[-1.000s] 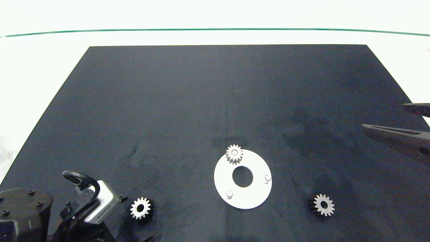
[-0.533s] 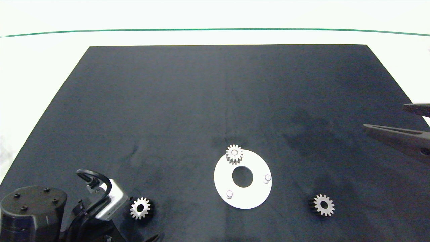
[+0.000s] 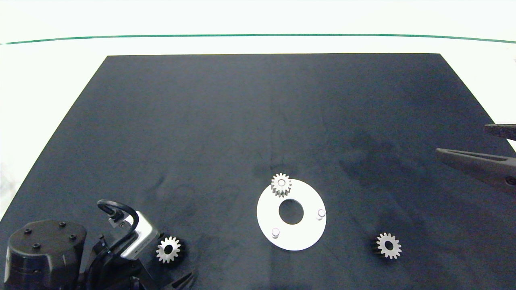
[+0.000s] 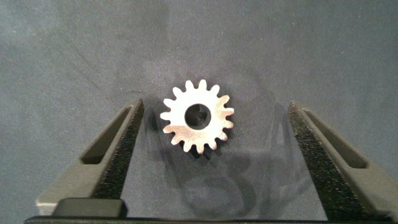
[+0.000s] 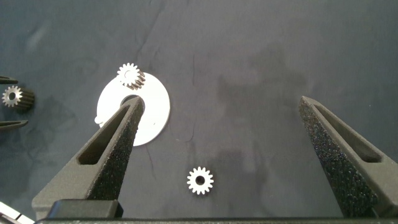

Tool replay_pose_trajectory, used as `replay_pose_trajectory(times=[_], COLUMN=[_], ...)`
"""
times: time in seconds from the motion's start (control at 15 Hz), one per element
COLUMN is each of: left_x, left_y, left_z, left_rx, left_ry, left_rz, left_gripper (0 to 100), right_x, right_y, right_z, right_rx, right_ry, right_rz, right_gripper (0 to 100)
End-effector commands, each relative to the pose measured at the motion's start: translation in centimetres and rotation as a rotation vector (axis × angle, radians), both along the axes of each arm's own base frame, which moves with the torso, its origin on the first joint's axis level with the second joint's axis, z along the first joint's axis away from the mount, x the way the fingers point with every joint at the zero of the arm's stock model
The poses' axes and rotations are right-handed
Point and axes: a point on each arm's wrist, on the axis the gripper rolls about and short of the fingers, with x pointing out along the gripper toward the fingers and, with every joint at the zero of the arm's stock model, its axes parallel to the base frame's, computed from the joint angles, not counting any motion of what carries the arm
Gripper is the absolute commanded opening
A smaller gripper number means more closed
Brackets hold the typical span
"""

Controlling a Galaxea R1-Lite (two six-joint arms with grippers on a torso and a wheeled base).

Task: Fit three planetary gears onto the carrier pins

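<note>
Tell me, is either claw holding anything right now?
No. The left gripper is open around a loose gear; the right gripper hangs open, empty.

a lab-style test bench: a plain black mat point(image 3: 242, 121) on a bare white table point(image 3: 258, 20).

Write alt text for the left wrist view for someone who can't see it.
The open left gripper straddles a small silver planetary gear lying flat on a dark mat, its two foam-lined fingers either side and clear of the teeth.

Head view overhead, wrist views near, head and right wrist sharing white disc point(image 3: 291, 214)
</note>
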Motion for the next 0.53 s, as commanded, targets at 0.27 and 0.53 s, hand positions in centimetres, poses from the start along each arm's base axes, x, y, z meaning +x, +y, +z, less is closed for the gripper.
replay_pose_trajectory(times=[0.27, 0.53], left_x=[-0.01, -0.02], left_y=[0.0, -0.05], left_z=[-0.02, -0.36], left_rx=[0.0, 0.009], left_ry=[-0.002, 0.014], left_rz=[-0.002, -0.005], left_gripper=[80, 71], right_x=[0.07, 0.14], right_y=[0.05, 0.11], right_z=[-0.05, -0.09], right_rx=[-0.003, -0.005], right_ry=[0.003, 0.005], right_rz=[-0.002, -0.002], right_gripper=[100, 100])
